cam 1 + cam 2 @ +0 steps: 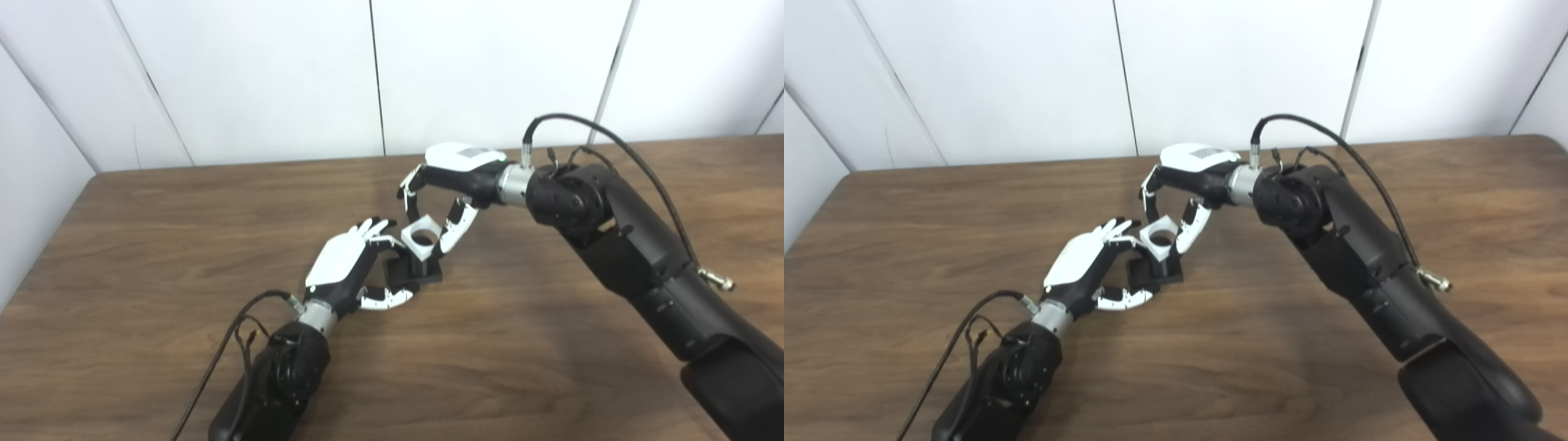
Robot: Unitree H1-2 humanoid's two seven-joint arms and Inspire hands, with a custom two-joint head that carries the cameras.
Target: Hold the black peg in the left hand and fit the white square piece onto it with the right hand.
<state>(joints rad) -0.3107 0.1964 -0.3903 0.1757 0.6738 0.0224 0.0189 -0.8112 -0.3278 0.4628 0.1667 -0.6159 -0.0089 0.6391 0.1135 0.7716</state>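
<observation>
**White piece directly over the peg, hole facing up**

At frame centre: white square piece (420, 240) pinched between fingers and thumb of right hand (450, 184), sitting right above black peg (411, 274). Left hand (352, 266) curled around the peg's base, low on wooden table (184, 245). Peg shaft hidden by the piece; seating depth unclear. Straight down, likely. Nothing else in the way.

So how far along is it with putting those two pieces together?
Both pickups look done: the left hand grips the black peg by its base, and the right hand pinches the white square piece. Right now the white piece sits at the top of the peg, its round hole facing up. Whether it is fully pushed down is hard to tell, so final seating and letting go seem left.
</observation>
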